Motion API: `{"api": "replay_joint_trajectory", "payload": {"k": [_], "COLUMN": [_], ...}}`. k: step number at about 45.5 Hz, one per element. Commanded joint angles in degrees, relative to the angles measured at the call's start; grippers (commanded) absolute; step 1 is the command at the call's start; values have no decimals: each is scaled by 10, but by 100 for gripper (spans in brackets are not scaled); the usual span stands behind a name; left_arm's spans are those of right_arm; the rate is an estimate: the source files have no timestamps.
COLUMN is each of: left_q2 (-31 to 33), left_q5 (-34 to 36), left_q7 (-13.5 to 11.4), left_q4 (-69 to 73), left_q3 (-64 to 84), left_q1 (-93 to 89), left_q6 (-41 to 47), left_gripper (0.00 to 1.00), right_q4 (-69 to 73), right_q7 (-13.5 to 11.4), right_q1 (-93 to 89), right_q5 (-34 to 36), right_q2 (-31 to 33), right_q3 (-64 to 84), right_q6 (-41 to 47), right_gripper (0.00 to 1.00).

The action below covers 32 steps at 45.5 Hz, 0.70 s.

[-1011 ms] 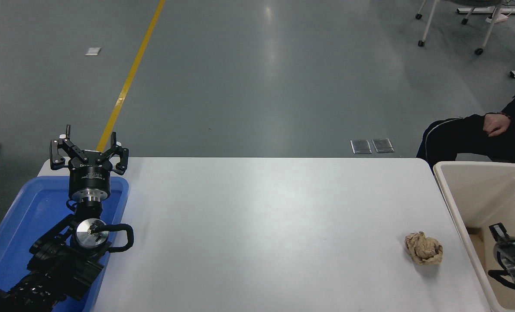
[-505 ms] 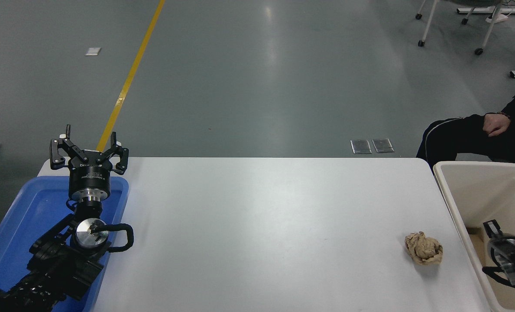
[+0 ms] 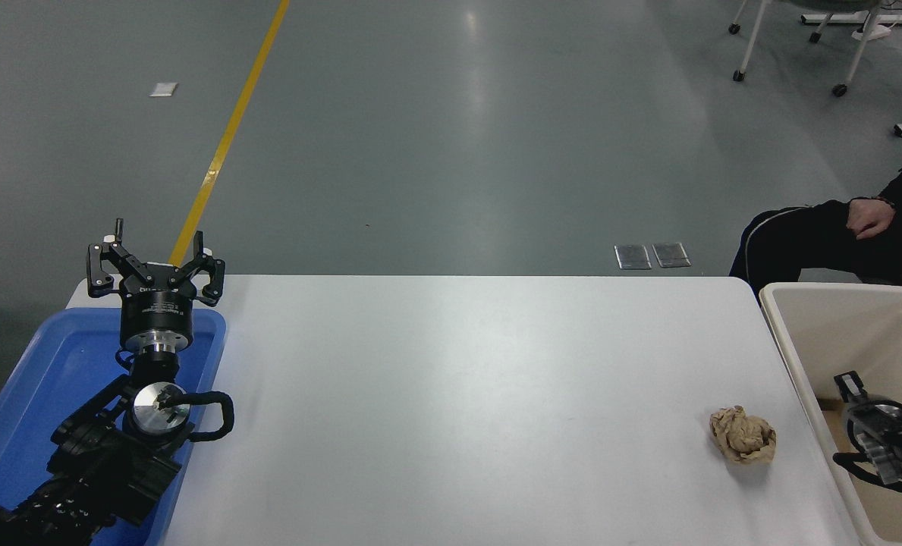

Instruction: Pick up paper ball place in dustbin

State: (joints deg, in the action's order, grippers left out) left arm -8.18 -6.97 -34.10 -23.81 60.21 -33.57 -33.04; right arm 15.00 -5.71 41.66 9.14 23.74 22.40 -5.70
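Task not begun: the paper ball (image 3: 743, 434) lies untouched on the white table (image 3: 451, 394) near its right edge, just beside the dustbin (image 3: 792, 356), whose visible part holds no ball. The right gripper (image 3: 875, 436) sits low at the bin's mouth, apart from the ball, and whether its claw is apart or together cannot be told. The left gripper (image 3: 155, 265) is parked over the blue tray (image 3: 48, 379), claw spread and empty; nothing lies between ball and bin, and a seated person (image 3: 837, 235) is beyond the far right corner.

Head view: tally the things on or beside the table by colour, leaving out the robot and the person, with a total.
Tan-brown: 1, the paper ball, lying on the white table
Cream-beige: 1, the dustbin, beside the table's right edge
Blue: 1, the tray, at the table's left end
Total: 3
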Motion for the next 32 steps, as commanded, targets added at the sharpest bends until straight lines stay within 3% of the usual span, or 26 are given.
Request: {"api": "replay_joint_trajectory", "payload": {"k": [1, 3, 7, 9, 10, 20, 32], "left_q2": [0, 0, 0, 1, 0, 0, 0], "left_q5": [1, 1, 1, 1, 1, 1, 0], "left_q7": [1, 1, 1, 1, 1, 1, 1], "left_q4": [0, -1, 0, 0, 0, -1, 0], "left_q3": [0, 0, 0, 0, 0, 0, 0], "left_q1": [0, 0, -1, -1, -1, -1, 0], "left_q6": [-1, -1, -1, -1, -1, -1, -1], "left_gripper": [99, 99, 99, 99, 99, 99, 99], "right_q4": [180, 230, 296, 318, 330, 541, 596], "right_q7": [-2, -2, -2, -1, -2, -2, -2], "right_q1": [96, 126, 207, 251, 276, 515, 693], "right_q5": [9, 9, 9, 9, 10, 10, 9], "right_q2": [99, 116, 132, 131, 130, 105, 10], "right_q3": [47, 82, 175, 232, 257, 429, 462], "right_q6": [-3, -5, 0, 2, 2, 25, 161], "right_gripper": [0, 6, 60, 97, 100, 100, 100]}}
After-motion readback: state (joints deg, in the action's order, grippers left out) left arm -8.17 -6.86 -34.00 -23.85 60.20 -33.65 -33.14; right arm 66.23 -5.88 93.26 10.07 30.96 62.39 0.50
